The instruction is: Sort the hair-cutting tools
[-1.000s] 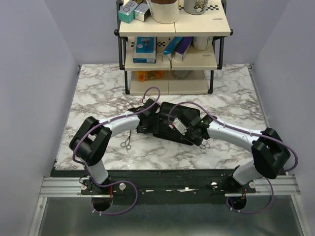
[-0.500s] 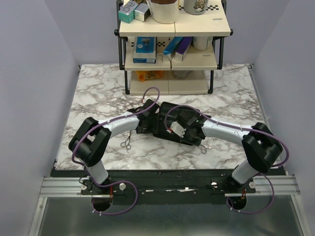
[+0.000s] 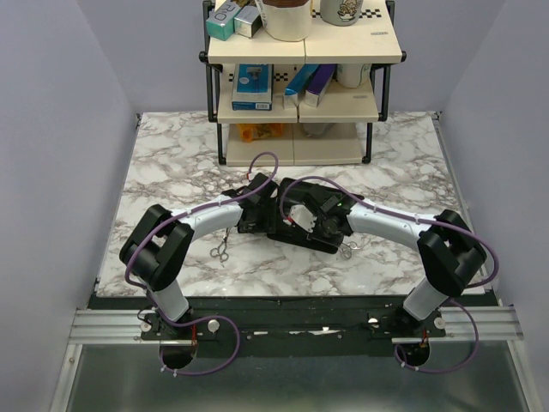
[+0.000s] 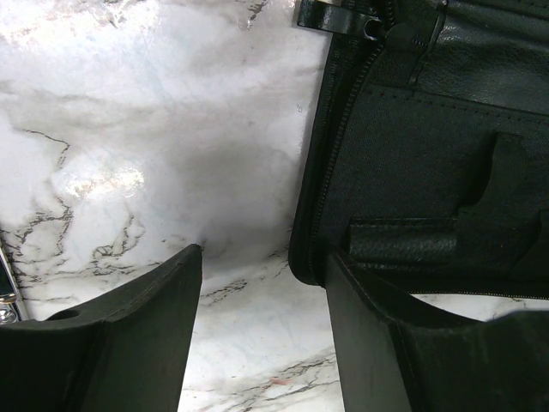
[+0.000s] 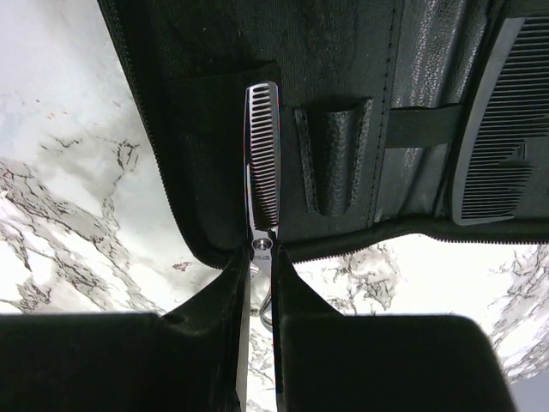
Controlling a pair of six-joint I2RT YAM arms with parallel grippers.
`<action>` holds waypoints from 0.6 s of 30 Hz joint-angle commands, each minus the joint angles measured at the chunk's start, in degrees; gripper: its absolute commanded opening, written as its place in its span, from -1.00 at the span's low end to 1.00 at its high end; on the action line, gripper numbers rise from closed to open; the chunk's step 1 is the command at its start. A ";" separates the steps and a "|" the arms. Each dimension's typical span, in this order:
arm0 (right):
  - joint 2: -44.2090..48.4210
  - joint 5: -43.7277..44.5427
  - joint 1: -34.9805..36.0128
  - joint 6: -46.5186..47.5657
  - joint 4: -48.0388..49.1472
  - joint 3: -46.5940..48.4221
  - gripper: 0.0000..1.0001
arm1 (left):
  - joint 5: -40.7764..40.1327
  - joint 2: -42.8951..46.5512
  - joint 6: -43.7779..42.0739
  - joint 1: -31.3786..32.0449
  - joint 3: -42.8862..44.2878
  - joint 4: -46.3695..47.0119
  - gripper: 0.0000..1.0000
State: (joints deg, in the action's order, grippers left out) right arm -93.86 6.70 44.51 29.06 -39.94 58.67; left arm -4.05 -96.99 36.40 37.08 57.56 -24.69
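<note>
A black pouch [image 3: 287, 225] lies open mid-table. My right gripper [image 5: 260, 262] is shut on silver scissors with a toothed blade [image 5: 262, 154]; the blade lies over the pouch's inner pocket, next to an elastic loop [image 5: 330, 154]. In the top view this gripper [image 3: 336, 233] is at the pouch's near right edge, with the scissors' finger loops [image 3: 346, 250] sticking out. A black toothed comb [image 5: 502, 129] sits in the pouch. My left gripper [image 4: 262, 257] is open and empty, one finger [image 4: 369, 343] on the pouch's edge [image 4: 429, 154], and shows at its left end in the top view [image 3: 256, 215]. A second pair of scissors [image 3: 219, 251] lies on the marble.
A cream shelf rack [image 3: 296, 112] stands at the back with blue and purple boxes [image 3: 307, 82], mugs and small cartons. Grey walls close in both sides. Cables loop over both arms above the pouch.
My right gripper has moved left and a little away from me with the toothed scissors, bringing the blade over the pouch. The left arm has hardly moved.
</note>
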 commanded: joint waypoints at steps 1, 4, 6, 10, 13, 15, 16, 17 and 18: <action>-0.97 0.15 -0.13 0.74 -1.53 0.92 -0.99 | -0.51 0.48 -0.10 -0.43 -1.31 -2.73 0.33; -0.09 1.30 -0.13 -0.23 -2.15 0.30 -0.99 | -0.43 0.49 -0.10 -0.43 -1.31 -2.82 0.33; 0.96 1.82 -0.13 -0.58 -2.42 0.04 -0.99 | -0.25 0.57 -0.10 -0.43 -1.31 -2.74 0.33; 1.75 -0.79 -0.13 -1.19 -0.24 -1.19 -0.99 | -0.17 0.92 -0.02 -0.43 -1.49 -2.65 0.33; 1.93 -3.44 -0.21 -2.69 5.02 -2.68 -0.99 | -0.25 1.01 -0.02 -0.43 -1.66 -2.47 0.33; 1.84 -3.79 -0.39 -4.27 7.85 -4.44 -0.95 | -0.34 1.19 -0.02 -0.43 -1.92 -2.56 0.33; 1.41 -5.02 -0.48 -4.36 9.60 -4.88 -0.89 | -0.34 1.54 -0.02 -0.43 -1.93 -2.65 0.33; 1.23 -5.20 -0.48 -5.14 10.23 -5.23 -0.76 | -0.51 1.63 -0.10 -0.43 -2.01 -2.65 0.33; 0.88 -5.38 -0.91 -5.59 10.58 -5.32 -0.72 | -0.60 1.80 -0.10 -0.43 -2.01 -2.73 0.33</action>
State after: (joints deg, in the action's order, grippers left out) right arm -93.17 5.02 44.49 26.30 -35.33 55.37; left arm -4.05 -96.51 36.42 37.08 57.08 -24.71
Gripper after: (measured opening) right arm 0.179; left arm 0.665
